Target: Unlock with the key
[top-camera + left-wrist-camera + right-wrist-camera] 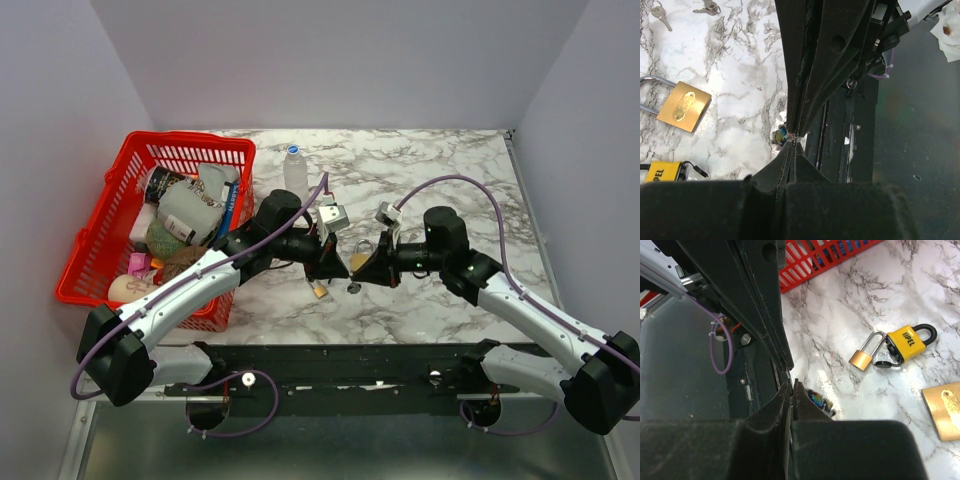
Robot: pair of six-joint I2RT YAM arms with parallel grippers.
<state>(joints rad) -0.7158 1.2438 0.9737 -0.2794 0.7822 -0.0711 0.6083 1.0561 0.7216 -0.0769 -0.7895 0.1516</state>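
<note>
Grey-veined white marble is covering the counter [400, 310]; the basket [185, 145] is showing red; a brass padlock [684, 106] and a yellow padlock [907, 341] are gleaming.

Three padlocks are counted: small brass padlock [860, 359], large brass padlock [942, 411], yellow padlock [906, 341]. Two loose keys [660, 16] [707, 6] are seen, one basket [85, 255], one bottle [294, 172].

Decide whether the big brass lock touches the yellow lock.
Apart. The left wrist view shows a strip of marble between the big brass lock and the yellow lock.
</note>
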